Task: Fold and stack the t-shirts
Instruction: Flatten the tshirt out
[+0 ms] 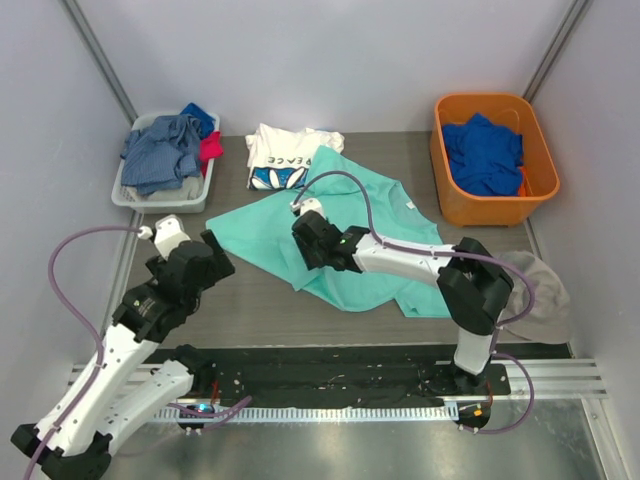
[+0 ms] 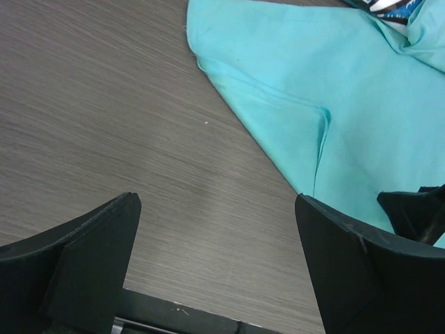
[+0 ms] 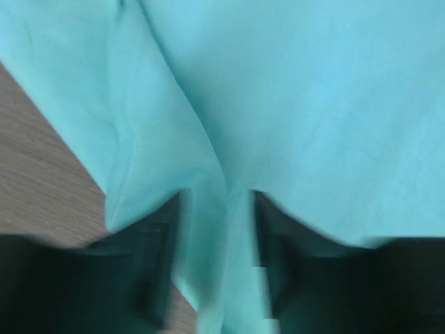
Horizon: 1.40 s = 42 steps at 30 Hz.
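Observation:
The mint-teal t-shirt (image 1: 385, 215) lies spread and rumpled in the middle of the table, its far edge over the white "PEACE" t-shirt (image 1: 283, 155) folded at the back. My right gripper (image 1: 305, 247) is at the teal shirt's left-front part, half open and opening at a raised fold of it (image 3: 313, 104), with cloth between the fingers (image 3: 163, 243). My left gripper (image 1: 215, 255) is open and empty over bare table (image 2: 139, 104), just left of the teal shirt's edge (image 2: 313, 76). A corner of the white shirt (image 2: 389, 7) shows at the top of the left wrist view.
A grey bin (image 1: 128, 196) with grey-blue denim-like clothes stands at the back left. An orange bin (image 1: 450, 205) at the back right holds a royal blue garment (image 1: 485, 150). A grey cloth (image 1: 538, 290) lies at the right edge beside the right arm.

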{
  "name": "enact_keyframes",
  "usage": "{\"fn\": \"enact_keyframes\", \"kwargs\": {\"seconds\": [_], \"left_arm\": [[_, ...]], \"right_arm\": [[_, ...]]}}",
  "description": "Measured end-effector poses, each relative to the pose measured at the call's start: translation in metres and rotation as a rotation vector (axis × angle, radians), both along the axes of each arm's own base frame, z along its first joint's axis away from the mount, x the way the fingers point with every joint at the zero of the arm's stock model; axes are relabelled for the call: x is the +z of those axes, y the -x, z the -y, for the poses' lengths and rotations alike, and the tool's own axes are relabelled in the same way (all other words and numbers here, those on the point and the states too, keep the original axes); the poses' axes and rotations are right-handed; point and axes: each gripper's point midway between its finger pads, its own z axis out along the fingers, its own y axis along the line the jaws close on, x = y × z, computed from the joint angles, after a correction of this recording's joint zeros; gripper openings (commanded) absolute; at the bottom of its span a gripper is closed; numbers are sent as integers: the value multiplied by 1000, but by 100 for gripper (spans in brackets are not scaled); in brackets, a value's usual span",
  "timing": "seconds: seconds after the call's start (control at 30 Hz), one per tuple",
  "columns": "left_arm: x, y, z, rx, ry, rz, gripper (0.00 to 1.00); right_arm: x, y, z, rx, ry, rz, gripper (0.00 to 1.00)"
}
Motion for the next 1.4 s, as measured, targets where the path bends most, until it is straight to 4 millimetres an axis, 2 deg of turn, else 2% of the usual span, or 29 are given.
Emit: {"fn": "enact_keyframes", "kwargs": {"seconds": [0.07,0.2,0.3,0.43,0.5,0.53,0.6,0.7,0.8,1.03,1.23,1.4], "left_arm": [[-5,-3,6,-19,10,-8,100],[-20,-12,24,-79,29,-32,100],[-30,-21,45,-145,19,-53,100],[-44,-27,99,-308,-74,-82,100],[-57,-29,128,-380,-154,-114,100],[-62,-30,140,-402,-188,-123,100],[-75,-31,163,-447,-277,-139,100],[-93,-36,189,-487,-412,-145,99],[-109,-37,197,-511,-512,-158,98],[-121,-41,182,-513,-630,-148,96],[-144,-35,166,-573,-682,-154,94],[-156,-35,168,-626,-673,-154,93]], "right_arm": [[-1,-3,8,-22,21,5,79],[17,-16,25,-86,23,50,82],[57,-23,46,-143,-45,110,84],[141,-25,92,-245,-200,249,85],[174,-20,113,-283,-257,310,85],[185,-16,119,-290,-278,330,85],[194,-7,128,-291,-296,345,85],[185,6,141,-292,-270,327,86],[168,14,151,-293,-223,293,86],[152,21,164,-304,-179,259,87],[148,22,164,-300,-180,245,87],[148,21,166,-304,-180,244,87]]}}
